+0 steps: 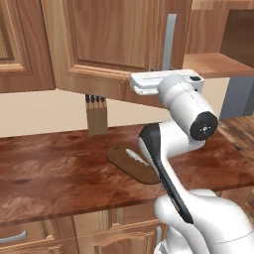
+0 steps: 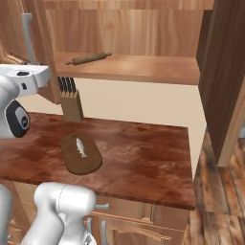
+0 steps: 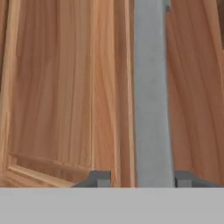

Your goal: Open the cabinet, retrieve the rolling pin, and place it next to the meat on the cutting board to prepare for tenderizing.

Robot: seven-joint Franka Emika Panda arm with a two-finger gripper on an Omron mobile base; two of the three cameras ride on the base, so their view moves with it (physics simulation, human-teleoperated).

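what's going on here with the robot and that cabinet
The robot arm has its tool at the long grey handle of one cabinet door, a fingertip on either side of the bar. Both doors stand swung open. Inside, the rolling pin lies on the cabinet shelf, untouched. On the counter below, the meat sits on the cutting board, with a knife block behind it.

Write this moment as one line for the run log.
step: opening cabinet | pincer: astride door handle, grip unclear | doors: swung open | rolling pin: on shelf | fish: on board
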